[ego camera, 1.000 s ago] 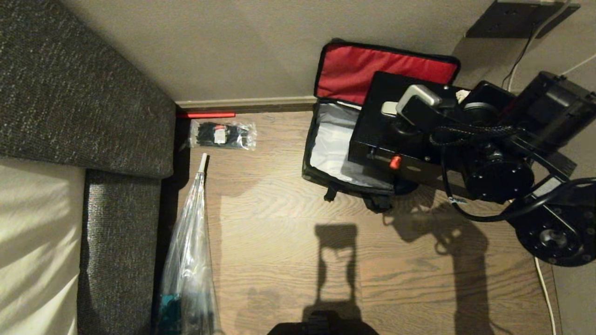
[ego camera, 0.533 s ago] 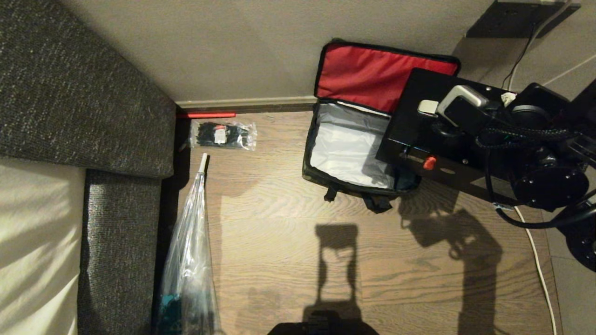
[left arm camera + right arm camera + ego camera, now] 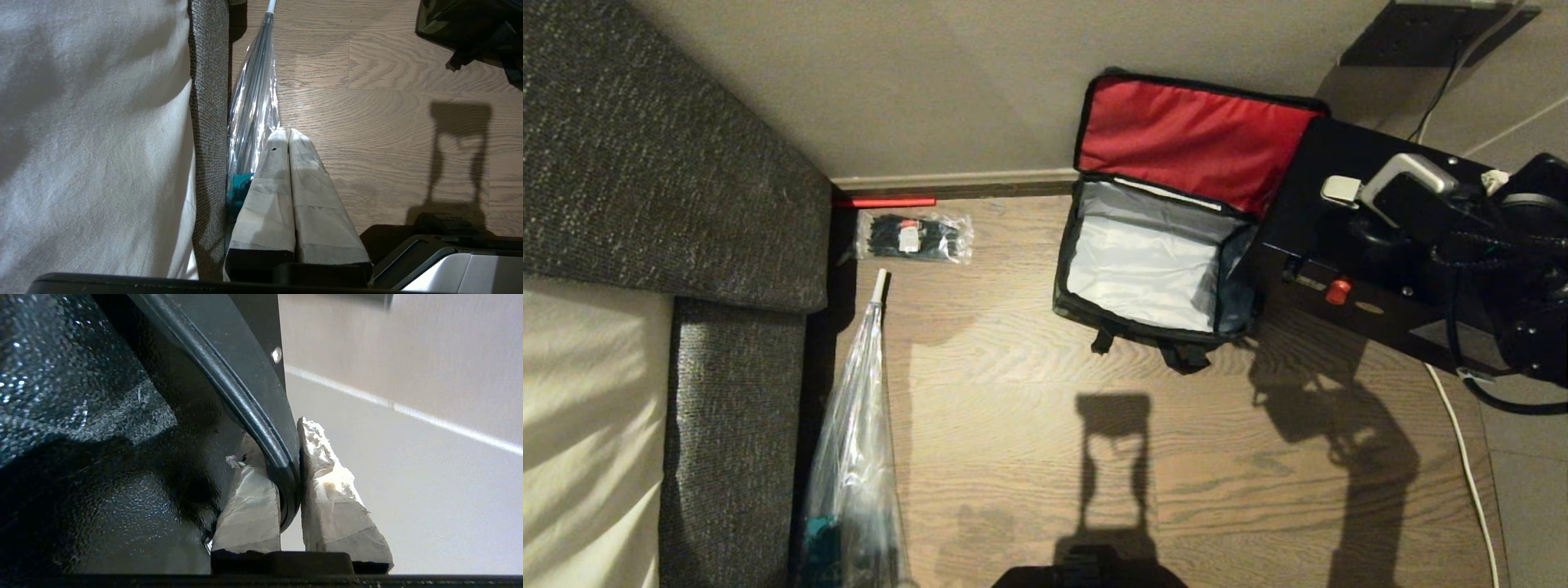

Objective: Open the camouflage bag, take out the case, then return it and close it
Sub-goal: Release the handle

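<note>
Head view: the camouflage bag [image 3: 1147,278] lies open on the floor against the wall, red lid up, its long axis along the wall. Just right of the bag, clear of its grey inside, the case [image 3: 1347,245] hangs tilted (long axis slanting down to the right), the right gripper [image 3: 291,457] pinching its handle. The left gripper [image 3: 288,143], well left of the bag, has fingers pressed together.

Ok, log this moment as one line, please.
camouflage bag: open, emptied | case: held right of bag | right end effector: shut on case handle | left end effector: parked, shut
</note>
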Controlling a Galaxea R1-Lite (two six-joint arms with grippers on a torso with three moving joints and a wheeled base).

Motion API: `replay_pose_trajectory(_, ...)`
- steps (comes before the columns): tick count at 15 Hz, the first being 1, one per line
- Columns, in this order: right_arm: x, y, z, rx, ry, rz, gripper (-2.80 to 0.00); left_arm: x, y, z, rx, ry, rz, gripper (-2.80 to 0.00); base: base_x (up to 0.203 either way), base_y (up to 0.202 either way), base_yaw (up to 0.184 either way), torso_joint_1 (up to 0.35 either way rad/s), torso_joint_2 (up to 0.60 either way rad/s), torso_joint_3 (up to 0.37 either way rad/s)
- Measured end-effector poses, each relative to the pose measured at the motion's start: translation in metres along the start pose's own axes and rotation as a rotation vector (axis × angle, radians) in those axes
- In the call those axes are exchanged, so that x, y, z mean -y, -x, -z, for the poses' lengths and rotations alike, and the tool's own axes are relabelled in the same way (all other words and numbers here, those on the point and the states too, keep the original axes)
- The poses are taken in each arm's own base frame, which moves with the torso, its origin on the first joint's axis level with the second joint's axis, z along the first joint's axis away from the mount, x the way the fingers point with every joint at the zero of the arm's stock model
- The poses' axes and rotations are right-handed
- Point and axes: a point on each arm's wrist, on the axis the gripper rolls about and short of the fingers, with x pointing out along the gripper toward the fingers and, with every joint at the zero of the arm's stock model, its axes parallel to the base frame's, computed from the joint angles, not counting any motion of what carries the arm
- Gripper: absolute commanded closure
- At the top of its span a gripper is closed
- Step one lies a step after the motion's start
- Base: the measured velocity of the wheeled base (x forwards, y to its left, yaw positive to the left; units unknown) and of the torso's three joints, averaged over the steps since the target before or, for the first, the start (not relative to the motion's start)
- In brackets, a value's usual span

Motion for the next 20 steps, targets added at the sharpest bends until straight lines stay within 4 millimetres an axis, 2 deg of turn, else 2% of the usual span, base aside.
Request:
replay_pose_trajectory(6, -0.002, -0.011, 0.033, -0.123, 0.007, 0.006, 0.0, 0.0, 0.0, 0.0, 0.0, 0.001, 0.0, 0.0, 0.0, 0.0, 0.0, 0.0, 0.0, 0.0)
replay_pose_trajectory(10, -0.011, -0.03, 0.047, -0.205, 0.013, 0.013, 0.0, 0.0, 0.0, 0.0, 0.0, 0.0, 0.0, 0.0, 0.0, 0.0, 0.0, 0.0, 0.0, 0.0)
replay_pose_trajectory(15, -0.038, -0.063, 0.058, -0.298, 0.027, -0.01, 0.0, 0.0, 0.0, 0.0, 0.0, 0.0, 0.0, 0.0, 0.0, 0.0, 0.0, 0.0, 0.0, 0.0)
replay_pose_trajectory(20, -0.079, -0.102, 0.062, -0.36, 0.047, -0.045, 0.0, 0.0, 0.0, 0.0, 0.0, 0.0, 0.0, 0.0, 0.0, 0.0, 0.0, 0.0, 0.0, 0.0)
